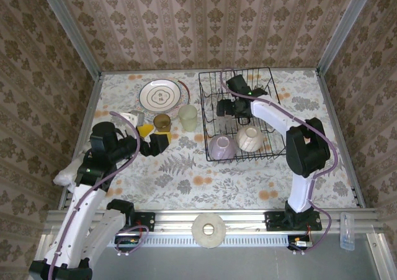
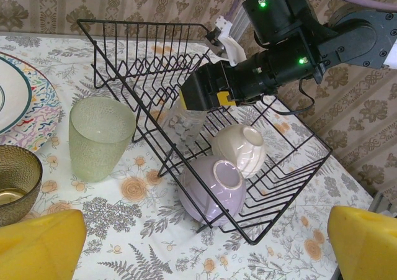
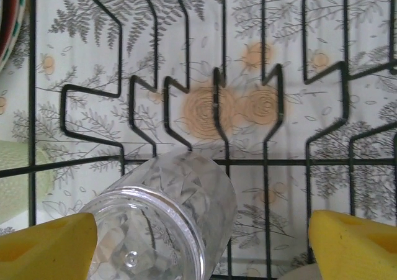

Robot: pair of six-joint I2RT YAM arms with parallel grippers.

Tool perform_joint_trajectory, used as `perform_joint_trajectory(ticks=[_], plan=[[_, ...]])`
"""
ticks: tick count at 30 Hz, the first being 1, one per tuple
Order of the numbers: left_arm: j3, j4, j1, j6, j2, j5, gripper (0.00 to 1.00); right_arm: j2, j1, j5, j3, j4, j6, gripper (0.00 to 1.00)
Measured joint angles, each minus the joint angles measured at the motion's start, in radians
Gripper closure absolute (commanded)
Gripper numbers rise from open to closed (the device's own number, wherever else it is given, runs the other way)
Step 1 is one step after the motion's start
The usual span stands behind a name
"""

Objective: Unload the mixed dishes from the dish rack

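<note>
The black wire dish rack (image 1: 245, 158) stands at the back right of the table. A lilac bowl (image 1: 221, 147) and a cream bowl (image 1: 250, 138) lie in its near end. My right gripper (image 1: 225, 108) reaches down into the rack, open, its yellow fingers (image 3: 46, 249) on either side of a small clear glass (image 3: 158, 224) lying on the wires. The glass rests against the left finger, with a wide gap to the other one. My left gripper (image 1: 151, 142) hangs open and empty over the table left of the rack. Near it stand the amber cup (image 1: 162, 121) and pale green tumbler (image 1: 188, 117), with a patterned plate (image 1: 160, 95) behind them.
A pale ring-shaped disc (image 1: 209, 230) lies on the rail between the arm bases. Something white (image 1: 67, 174) sits at the table's left edge beside my left arm. Papered walls close in the table on three sides. Flowered tablecloth lies bare in front of the rack.
</note>
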Motion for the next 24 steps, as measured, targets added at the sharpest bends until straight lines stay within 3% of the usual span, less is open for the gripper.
perform_joint_trajectory(ticks=[6, 10, 16, 24], plan=[[-0.002, 0.005, 0.0, -0.003, 0.003, 0.002, 0.0, -0.036, -0.012, 0.014, -0.039, 0.0, -0.003, 0.09], [-0.005, 0.019, 0.0, -0.013, 0.01, 0.029, 0.0, -0.073, 0.0, 0.023, -0.058, -0.008, -0.016, 0.0], [-0.008, 0.034, 0.0, -0.026, 0.022, 0.053, 0.0, -0.1, 0.032, -0.005, -0.03, -0.016, -0.04, 0.0], [-0.011, 0.037, 0.001, -0.03, 0.021, 0.063, 0.0, -0.002, 0.037, -0.023, 0.066, -0.061, -0.073, 0.0]])
